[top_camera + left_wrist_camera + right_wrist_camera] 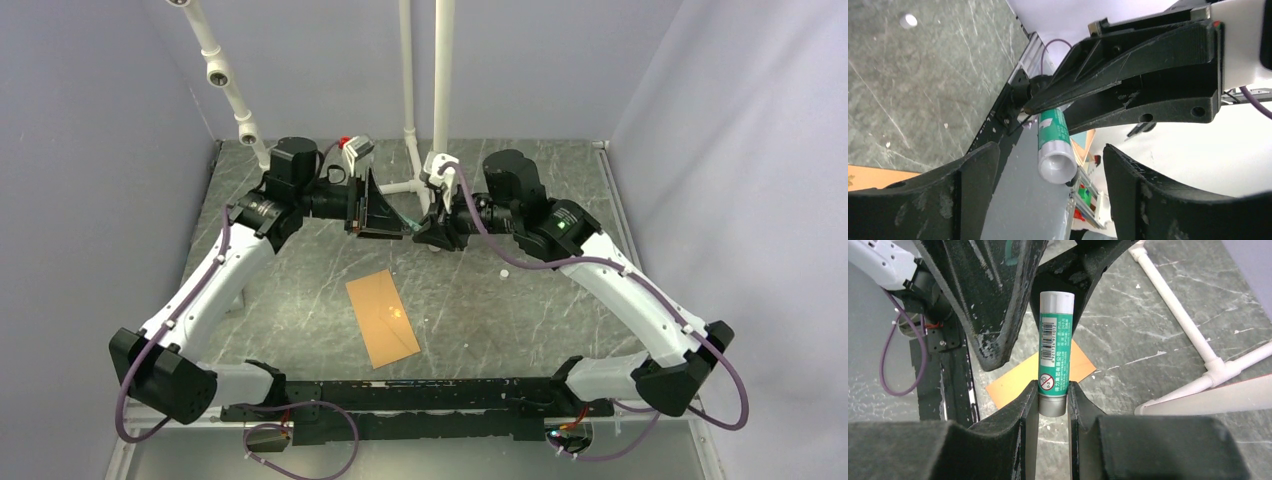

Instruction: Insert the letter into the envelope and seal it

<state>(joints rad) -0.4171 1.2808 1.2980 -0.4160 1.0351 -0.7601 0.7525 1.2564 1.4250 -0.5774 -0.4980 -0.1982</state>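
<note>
Two black-and-white robot arms meet above the far side of the grey-green marbled table point(520, 310). The right gripper point(1053, 390) is clamped narrowly on the grey end of a green-labelled cylindrical glue stick point(1056, 335), whose small print is too fine to read. The left gripper point(1048, 152) stands wide, with a finger on either side of the stick's other end and no contact visible. Whether that end is capped cannot be told. The long orange-brown kraft paper envelope point(382, 318) lies flat on the table nearer the arm bases, well apart from both grippers. The wrist cameras show only slivers of it, cut off by fingers and stick. Its flap and contents cannot be made out.
</note>
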